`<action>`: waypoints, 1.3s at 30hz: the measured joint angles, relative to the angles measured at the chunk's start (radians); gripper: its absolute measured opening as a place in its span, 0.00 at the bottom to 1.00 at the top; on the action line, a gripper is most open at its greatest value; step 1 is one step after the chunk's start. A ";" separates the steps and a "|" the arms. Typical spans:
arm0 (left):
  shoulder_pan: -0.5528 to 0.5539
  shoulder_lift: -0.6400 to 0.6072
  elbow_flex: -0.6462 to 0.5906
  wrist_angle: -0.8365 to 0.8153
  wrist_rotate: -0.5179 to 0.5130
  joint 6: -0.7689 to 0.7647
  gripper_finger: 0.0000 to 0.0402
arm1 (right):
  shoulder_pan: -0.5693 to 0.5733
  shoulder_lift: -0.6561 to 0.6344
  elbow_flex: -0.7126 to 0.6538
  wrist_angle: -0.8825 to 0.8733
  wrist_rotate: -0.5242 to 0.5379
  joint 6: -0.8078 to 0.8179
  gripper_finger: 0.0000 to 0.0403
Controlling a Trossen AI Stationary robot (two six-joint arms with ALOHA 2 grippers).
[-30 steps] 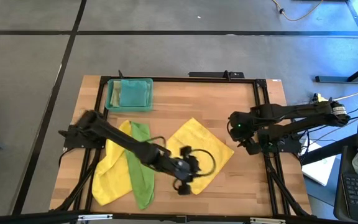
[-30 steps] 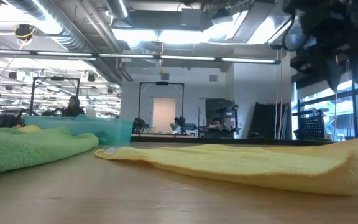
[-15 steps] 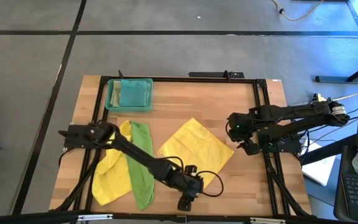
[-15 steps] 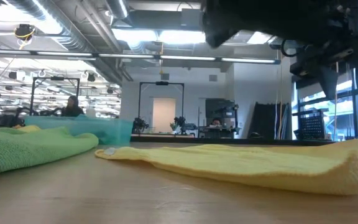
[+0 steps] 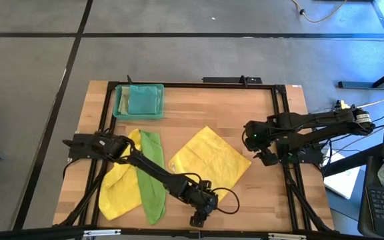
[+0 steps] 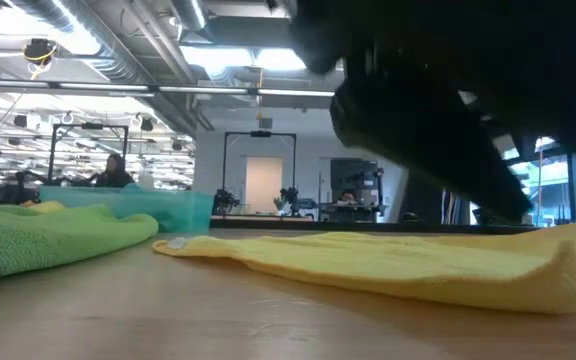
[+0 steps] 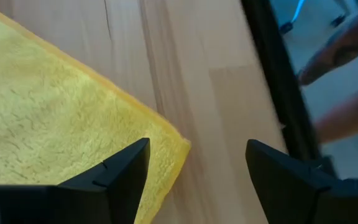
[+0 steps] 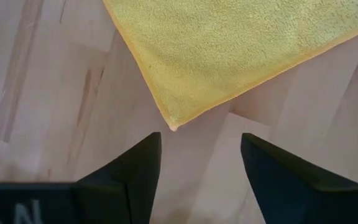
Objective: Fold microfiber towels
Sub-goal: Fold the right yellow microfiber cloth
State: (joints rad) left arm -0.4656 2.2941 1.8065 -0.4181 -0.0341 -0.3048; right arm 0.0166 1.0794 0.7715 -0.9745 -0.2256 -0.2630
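Note:
One yellow microfiber towel (image 5: 209, 160) lies spread flat on the wooden table as a diamond; the low view shows it (image 6: 398, 265) lying flat on the wood. My left gripper (image 5: 198, 215) is low at the towel's near corner (image 7: 178, 146), open, one finger on each side of that corner without touching it. My right gripper (image 5: 265, 157) hovers open above the towel's right corner (image 8: 173, 126). At the left, another yellow towel (image 5: 115, 187) and a bright green one (image 5: 152, 181) lie crumpled side by side.
A translucent teal tray (image 5: 139, 101) holding a teal cloth stands at the table's far left. A black frame rail (image 7: 278, 93) runs along the near edge beside my left gripper. Bare wood shows around the spread towel. My left arm (image 6: 468, 100) fills the low view's upper right.
My left gripper has gone down and toward the table's near edge, from over the spread yellow towel to its near corner; its arm now fills much of the low view. The towel lies as before.

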 joint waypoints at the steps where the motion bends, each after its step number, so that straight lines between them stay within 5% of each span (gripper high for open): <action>1: 0.000 0.007 0.000 0.000 0.000 0.009 0.64 | 0.000 0.000 0.000 0.000 0.000 0.000 0.55; 10: 0.004 0.025 0.000 0.002 -0.103 0.001 0.64 | 0.000 0.000 0.000 0.003 0.011 0.004 0.55; 21: 0.003 0.062 0.002 0.049 -0.025 0.001 0.63 | 0.000 0.000 0.000 0.005 0.010 0.004 0.55; 26: -0.008 0.072 0.000 0.043 -0.092 -0.003 0.60 | 0.000 0.000 0.000 0.005 0.010 0.004 0.55; 39: 0.001 0.071 0.004 0.019 -0.059 -0.090 0.29 | 0.000 0.000 0.000 0.005 0.009 0.004 0.55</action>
State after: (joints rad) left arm -0.4643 2.3650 1.8108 -0.3987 -0.0935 -0.3945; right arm 0.0166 1.0794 0.7719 -0.9699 -0.2169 -0.2588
